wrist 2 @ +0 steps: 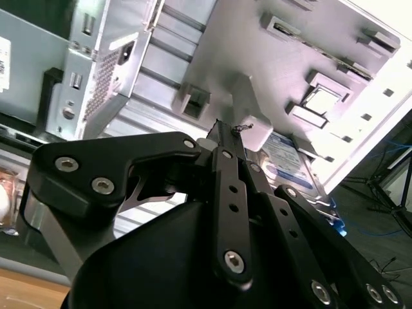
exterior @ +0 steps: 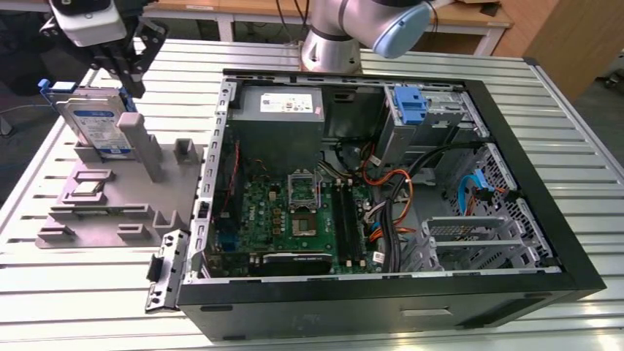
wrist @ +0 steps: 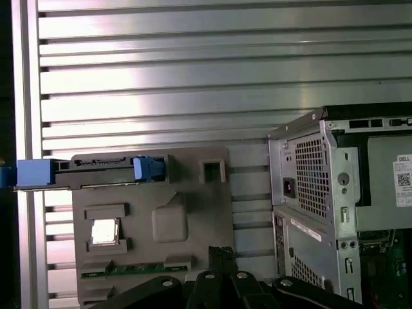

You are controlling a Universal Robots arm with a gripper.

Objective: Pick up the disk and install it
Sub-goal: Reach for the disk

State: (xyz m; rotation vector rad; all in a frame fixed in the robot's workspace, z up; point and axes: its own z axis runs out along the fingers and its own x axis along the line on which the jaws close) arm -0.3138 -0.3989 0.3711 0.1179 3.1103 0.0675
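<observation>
Above the upright disk, the gripper hangs with its fingers together and nothing held.
On the slatted metal table, at the exterior view's left of the open computer case, a grey fixture plate carries the disk on edge in a slot, label face showing and blue carrier framing it. The gripper's black fingers look pressed shut, with their tips just above the disk's upper corner on the case side; whether they touch it is hard to tell. The first wrist view shows the disk edge-on along the plate's rim, and the second wrist view shows its label beyond the closed fingertips. A small processor chip lies in a recess of the plate. Inside the case, a blue bracket sits in the drive bay near the grey power supply.
</observation>
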